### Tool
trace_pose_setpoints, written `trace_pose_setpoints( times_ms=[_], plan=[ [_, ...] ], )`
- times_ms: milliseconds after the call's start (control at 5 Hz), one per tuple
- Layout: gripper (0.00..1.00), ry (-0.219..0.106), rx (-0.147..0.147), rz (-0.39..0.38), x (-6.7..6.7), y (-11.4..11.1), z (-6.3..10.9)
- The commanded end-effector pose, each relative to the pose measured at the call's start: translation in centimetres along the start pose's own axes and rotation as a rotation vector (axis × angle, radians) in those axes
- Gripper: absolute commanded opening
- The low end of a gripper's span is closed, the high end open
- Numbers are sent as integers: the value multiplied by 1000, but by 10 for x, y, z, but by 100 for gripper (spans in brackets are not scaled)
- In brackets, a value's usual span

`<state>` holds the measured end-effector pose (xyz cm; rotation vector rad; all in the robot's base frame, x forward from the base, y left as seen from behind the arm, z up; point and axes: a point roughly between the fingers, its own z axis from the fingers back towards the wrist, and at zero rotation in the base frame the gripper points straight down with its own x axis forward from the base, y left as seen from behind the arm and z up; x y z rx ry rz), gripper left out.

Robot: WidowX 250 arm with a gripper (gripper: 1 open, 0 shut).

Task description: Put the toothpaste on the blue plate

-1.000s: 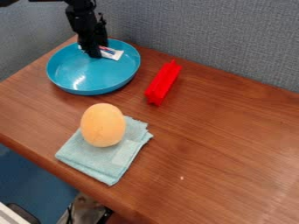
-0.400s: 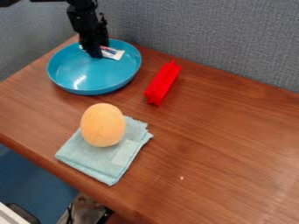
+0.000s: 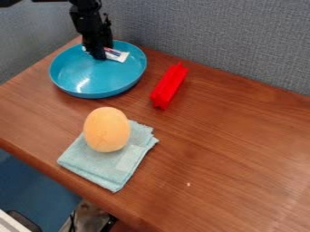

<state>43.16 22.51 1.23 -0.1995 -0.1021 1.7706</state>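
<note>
Nothing has changed from the earlier frames: the arm hangs in the same spot, and every object on the table (image 3: 230, 136) lies where it lay a second ago. The black pincer (image 3: 96, 53) points almost straight down into the far side of the blue plate (image 3: 85, 80), its tips low against the plate's inner surface. The toothpaste (image 3: 116, 56) lies flat inside the plate, near the far right part of the rim, with its white body and a bit of red and blue print showing just to the right of the pincer's tips. The tube sits just beside the fingers, touching or nearly touching them; whether the fingers still clasp one end of it or have let go cannot be told, because the dark fingers merge into one shape and the gap between them is not visible. So how far the pincer is open cannot be told from this view. Outside the plate, a red bar (image 3: 169, 85) lies on the wood to its right, well apart from the pincer. Nearer the camera, an orange egg-shaped ball (image 3: 105, 129) rests on a pale teal folded cloth (image 3: 115, 159).
</note>
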Motion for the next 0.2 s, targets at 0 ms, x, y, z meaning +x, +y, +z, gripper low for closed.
trace_pose_setpoints(
  times_ms=[0],
  plan=[
    [0,36,120,-32,-31,22,-43]
  ],
)
